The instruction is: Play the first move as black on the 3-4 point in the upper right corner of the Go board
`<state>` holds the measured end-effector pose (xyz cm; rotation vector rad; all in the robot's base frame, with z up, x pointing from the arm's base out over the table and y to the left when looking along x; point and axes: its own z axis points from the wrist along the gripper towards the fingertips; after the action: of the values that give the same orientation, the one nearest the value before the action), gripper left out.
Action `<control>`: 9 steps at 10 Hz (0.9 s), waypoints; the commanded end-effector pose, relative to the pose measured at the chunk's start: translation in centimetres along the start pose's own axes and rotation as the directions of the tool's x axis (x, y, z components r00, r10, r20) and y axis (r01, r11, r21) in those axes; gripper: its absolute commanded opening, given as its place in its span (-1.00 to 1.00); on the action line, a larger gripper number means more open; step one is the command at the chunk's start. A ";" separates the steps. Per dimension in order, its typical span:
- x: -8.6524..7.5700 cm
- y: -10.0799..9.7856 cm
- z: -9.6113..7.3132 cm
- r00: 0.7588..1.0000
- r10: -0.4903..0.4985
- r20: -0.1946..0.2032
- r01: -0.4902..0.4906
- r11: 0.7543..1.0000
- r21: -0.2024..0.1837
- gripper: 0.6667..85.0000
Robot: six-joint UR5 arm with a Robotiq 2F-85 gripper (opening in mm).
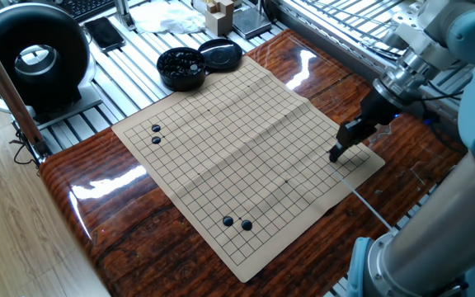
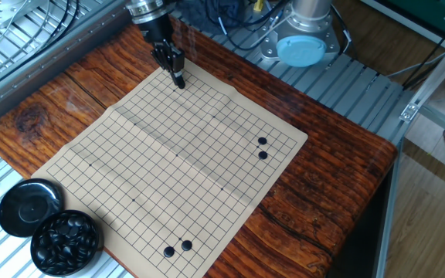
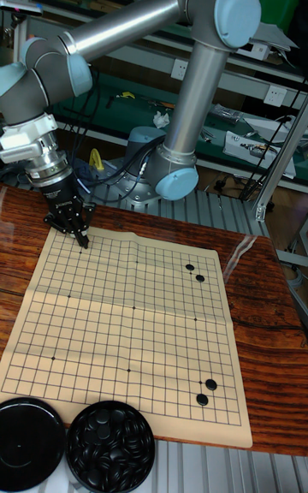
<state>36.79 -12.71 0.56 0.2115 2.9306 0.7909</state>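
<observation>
Currently the step in hand appears to be the placement itself. The gripper (image 2: pixel 179 82) stands with its tips down on the Go board (image 2: pixel 168 166), in a corner well away from the bowl of stones (image 2: pixel 66 242) and its lid (image 2: pixel 28 207). In one fixed view the tips (image 1: pixel 335 153) meet the grid a few lines in from two adjoining edges, which fits the neighbourhood of the 3-4 point (image 3: pixel 85 246); the exact crossing cannot be counted at this resolution.

The fingers (image 3: pixel 83 240) are drawn close together at the tips. Whether they are clenched on a black stone cannot be told: the dark tips hide anything between them, and no stone shows on the crossing beneath. Two pairs of black stones already lie elsewhere on the board, one pair (image 2: pixel 262 147) near one edge and one pair (image 2: pixel 177 249) near another, both well apart from the gripper.

Judged from this, the next move calls for a release of the stone squarely on the crossing, then a straight vertical retreat so that the tips do not drag it off the lines or shift the thin board on the bench (image 2: pixel 323 193).

No brand, label or writing is legible in any view, save the white lettering on the black gripper body.
</observation>
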 end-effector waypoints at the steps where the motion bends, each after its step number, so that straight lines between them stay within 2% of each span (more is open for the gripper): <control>1: -0.2 -0.2 -0.3 1.000 -0.005 0.005 0.005 1.000 0.006 -0.61; 2: -0.2 -0.3 -0.3 1.000 -0.011 0.007 0.011 1.000 0.009 -0.51; 5: -0.2 -0.2 -0.2 1.000 -0.018 0.010 0.018 1.000 0.000 -0.45; 7: 0.0 -0.6 -0.2 1.000 -0.024 0.002 0.024 1.000 0.016 -0.18; 9: 0.2 -0.4 -0.5 1.000 -0.011 -0.010 0.012 1.000 0.028 -0.18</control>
<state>36.40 -13.17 0.37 0.1790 2.9462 0.7620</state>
